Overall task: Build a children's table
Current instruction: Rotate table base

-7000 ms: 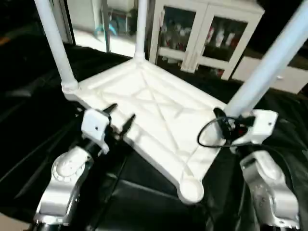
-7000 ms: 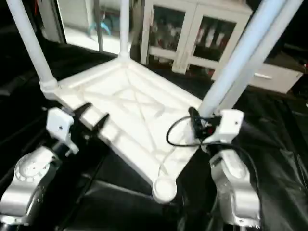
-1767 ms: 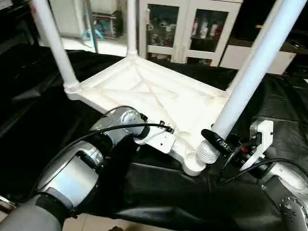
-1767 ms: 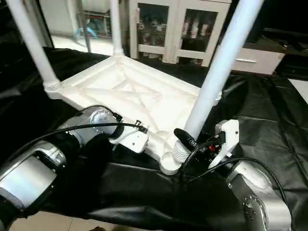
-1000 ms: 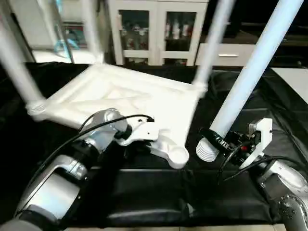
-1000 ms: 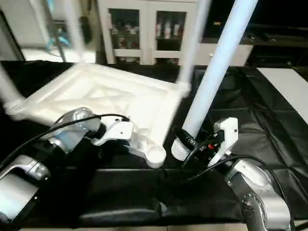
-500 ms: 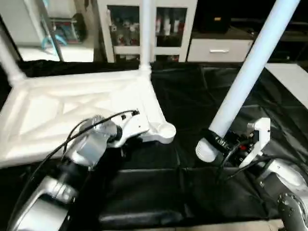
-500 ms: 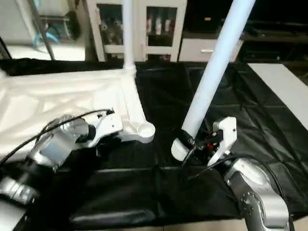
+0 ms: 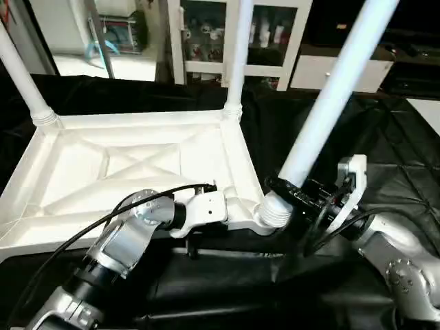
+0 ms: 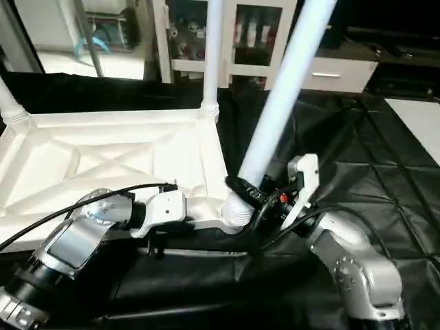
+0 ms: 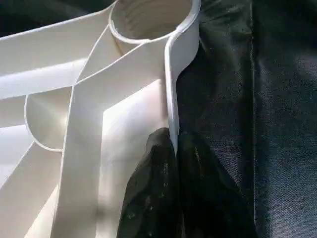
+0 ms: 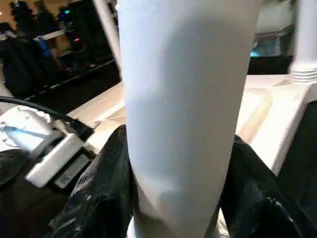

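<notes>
The white tabletop (image 9: 137, 165) lies upside down with its X ribs up. One leg (image 9: 24, 82) stands in the far left corner and another leg (image 9: 237, 55) in the far right corner. My left gripper (image 11: 174, 148) is shut on the thin near rim (image 11: 171, 99) just left of the near right corner socket (image 11: 148, 15). My right gripper (image 9: 289, 194) is shut on a third leg (image 9: 330, 96), tilted to the right. Its ribbed end (image 9: 270, 214) sits at that near right corner. Whether it is inside the socket I cannot tell.
Black cloth (image 9: 330, 289) covers the work surface under and around the tabletop. A white cabinet with glass doors (image 9: 199, 41) and a low white drawer unit (image 9: 313, 69) stand behind. A black cable (image 9: 137, 203) runs along my left forearm.
The tabletop has swung round with my left gripper, which has closed on the rim. The gap between the corner socket and the held leg's ribbed end has closed. The camera has shifted too.
</notes>
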